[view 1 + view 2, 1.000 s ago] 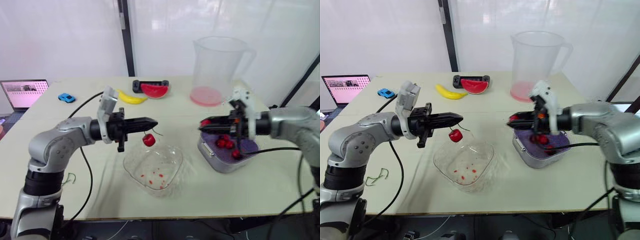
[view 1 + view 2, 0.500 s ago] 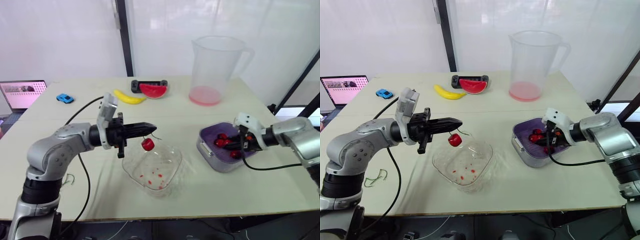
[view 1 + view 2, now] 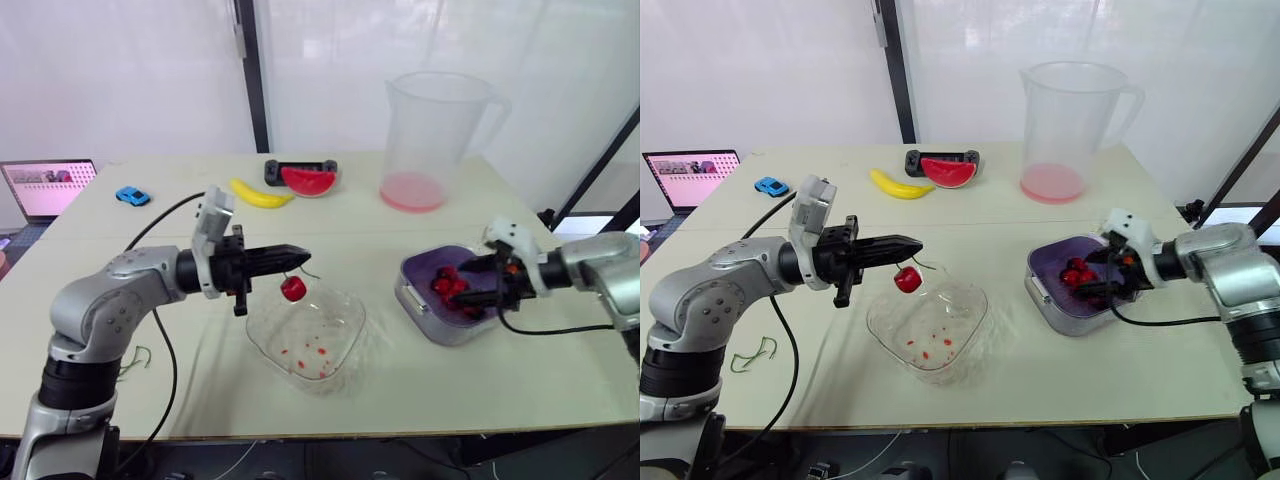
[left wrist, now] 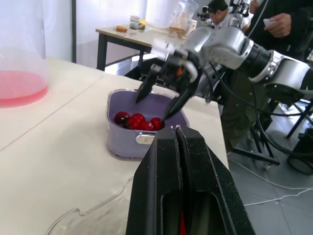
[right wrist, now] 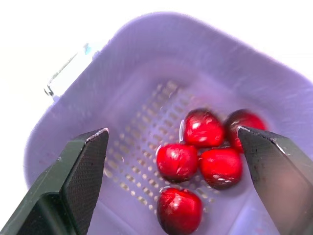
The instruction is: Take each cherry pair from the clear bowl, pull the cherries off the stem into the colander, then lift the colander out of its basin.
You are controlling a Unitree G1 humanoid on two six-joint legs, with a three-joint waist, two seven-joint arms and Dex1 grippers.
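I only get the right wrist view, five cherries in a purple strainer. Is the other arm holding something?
Observer: Yes. The left pincer is shut on a stem, and one cherry dangles from it.
Operator: Is it over my strainer?
Observer: No, it hangs above the clear bowl, on the robot's left of the colander.
Operator: Any cherries in that bowl?
Observer: No whole ones that I can see, just small red specks on its bottom.

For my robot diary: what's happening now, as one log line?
left gripper: shut on stem, cherry hanging over bowl | right gripper: open above colander | colander: five cherries inside
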